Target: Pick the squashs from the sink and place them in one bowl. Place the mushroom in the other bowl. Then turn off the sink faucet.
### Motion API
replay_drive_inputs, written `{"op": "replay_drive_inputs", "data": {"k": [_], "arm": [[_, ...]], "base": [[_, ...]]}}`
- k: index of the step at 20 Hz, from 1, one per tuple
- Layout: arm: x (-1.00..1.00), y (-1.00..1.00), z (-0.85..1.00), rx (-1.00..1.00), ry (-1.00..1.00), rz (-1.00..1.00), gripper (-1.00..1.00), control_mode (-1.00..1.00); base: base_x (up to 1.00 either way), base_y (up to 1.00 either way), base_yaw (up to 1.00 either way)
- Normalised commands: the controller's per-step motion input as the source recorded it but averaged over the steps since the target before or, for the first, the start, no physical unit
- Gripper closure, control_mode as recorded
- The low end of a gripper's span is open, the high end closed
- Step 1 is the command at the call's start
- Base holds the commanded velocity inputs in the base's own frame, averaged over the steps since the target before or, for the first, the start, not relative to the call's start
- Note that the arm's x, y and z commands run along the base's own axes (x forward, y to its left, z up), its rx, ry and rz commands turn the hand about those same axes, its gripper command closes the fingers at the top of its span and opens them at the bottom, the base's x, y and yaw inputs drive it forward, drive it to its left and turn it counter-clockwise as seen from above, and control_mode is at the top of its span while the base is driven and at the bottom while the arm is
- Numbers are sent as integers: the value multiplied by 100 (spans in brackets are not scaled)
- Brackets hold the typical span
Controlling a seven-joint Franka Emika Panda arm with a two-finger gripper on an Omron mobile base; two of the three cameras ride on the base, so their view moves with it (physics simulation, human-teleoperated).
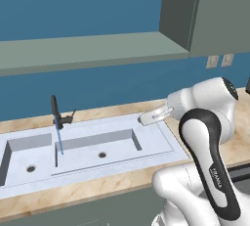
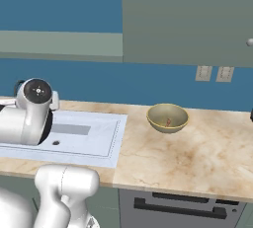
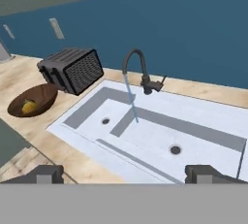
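Two basins: sink (image 3: 160, 136) looks empty in hand view, drains bare; no squash or mushroom seen in it.
Step (my read): sorting seems done, faucet shut-off is what's left.
Water: thin blue stream (image 3: 131, 99) runs from spout into sink, so tap is on.
Faucet: dark gooseneck faucet (image 3: 138, 70) at upper centre of hand view, behind the basins; small lever (image 3: 160, 81) sticks out to frame right of its base.
Tool: fingertips sit low in hand view, one lower left, one lower right, gap wide, so tool (image 3: 125, 173) is spread apart, holding nothing.
Key relation: faucet lies ahead of tool and up-frame, across the whole sink; lever slightly right of tool's centre line. Reach must go forward over the basins.
Lever axis: short, angled up and to frame right; tool prob. needs to line up beside it, not head-on.
Wood bowl: dark wide bowl (image 3: 33, 99) at left of hand view on table (image 3: 63, 155), yellow squash (image 3: 29, 106) inside; green one not made out.
Olive bowl: smaller bowl (image 2: 167, 117) at centre of right base view, right of sink, tiny reddish mushroom (image 2: 169, 121) inside.
Others: black toaster (image 3: 72, 69) just beside wood bowl, left of faucet, off the reach line.
In the way: nothing between tool & lever but open sink; spout arch itself is the thing to avoid clipping.
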Motion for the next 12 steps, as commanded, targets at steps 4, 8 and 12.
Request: {"op": "replay_drive_inputs", "data": {"k": [4,8,12], "arm": [[17,0,0,3,-6,10,-100,-100],[18,12,-3,3,-4,9,-100,-100],[27,23,-30,6,-5,11,-100,-100]], "base": [[0,0,0],[0,0,0],[0,0,0]]}}
